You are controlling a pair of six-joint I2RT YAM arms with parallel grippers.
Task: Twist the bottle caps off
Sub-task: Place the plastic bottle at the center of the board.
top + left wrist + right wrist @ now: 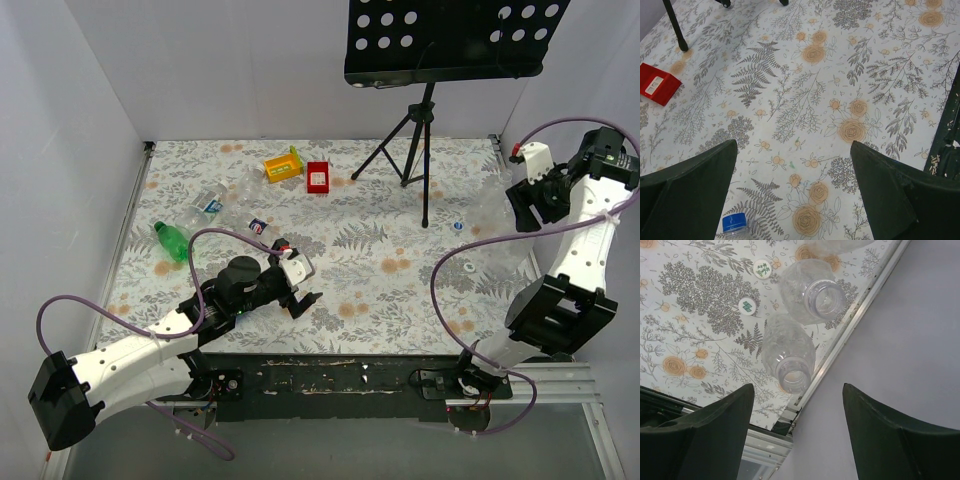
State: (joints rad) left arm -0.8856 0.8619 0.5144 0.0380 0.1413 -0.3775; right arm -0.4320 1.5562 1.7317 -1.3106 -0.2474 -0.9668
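Observation:
Two clear uncapped bottles stand upright by the table's right edge, one point(812, 290) farther and one point(788, 352) nearer my right gripper point(798, 386), which hangs open above them with nothing between its fingers. Two whitish bottle caps point(762, 267) point(747, 305) lie loose on the cloth beside them. A blue cap point(734, 222) sits on a clear bottle's neck just below my left gripper point(793, 145), which is wide open and empty. From above, the left gripper point(300, 298) is raised near the middle of the table, and the right gripper point(525, 212) is raised at the right wall.
A green bottle point(170, 240) and clear blue-labelled bottles point(222, 198) lie at the left. A yellow tray point(282, 164) and a red tray point(318, 177) sit at the back. A black tripod point(415, 140) with a perforated stand stands back centre. A loose cap point(458, 226) lies mid-right.

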